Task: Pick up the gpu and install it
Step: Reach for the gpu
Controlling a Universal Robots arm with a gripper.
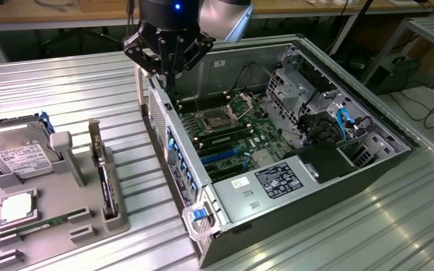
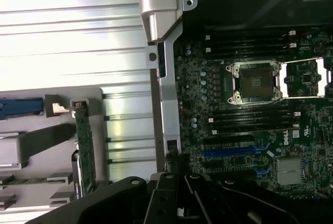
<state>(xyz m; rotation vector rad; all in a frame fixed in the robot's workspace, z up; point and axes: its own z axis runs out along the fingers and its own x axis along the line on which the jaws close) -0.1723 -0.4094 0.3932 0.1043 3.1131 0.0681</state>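
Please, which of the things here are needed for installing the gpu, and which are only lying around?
For the job:
- gpu, standing on edge in the grey holder
- open computer case
- gripper, shut, over the case's edge

Just lying about:
- hard drive
- memory stick
- square silver chip

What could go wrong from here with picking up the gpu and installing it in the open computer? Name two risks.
The tool is shut and hangs above the case wall; moving low could clip it. The gpu stands thin and upright in the grey holder, so an off-centre grip might tilt or jam it.
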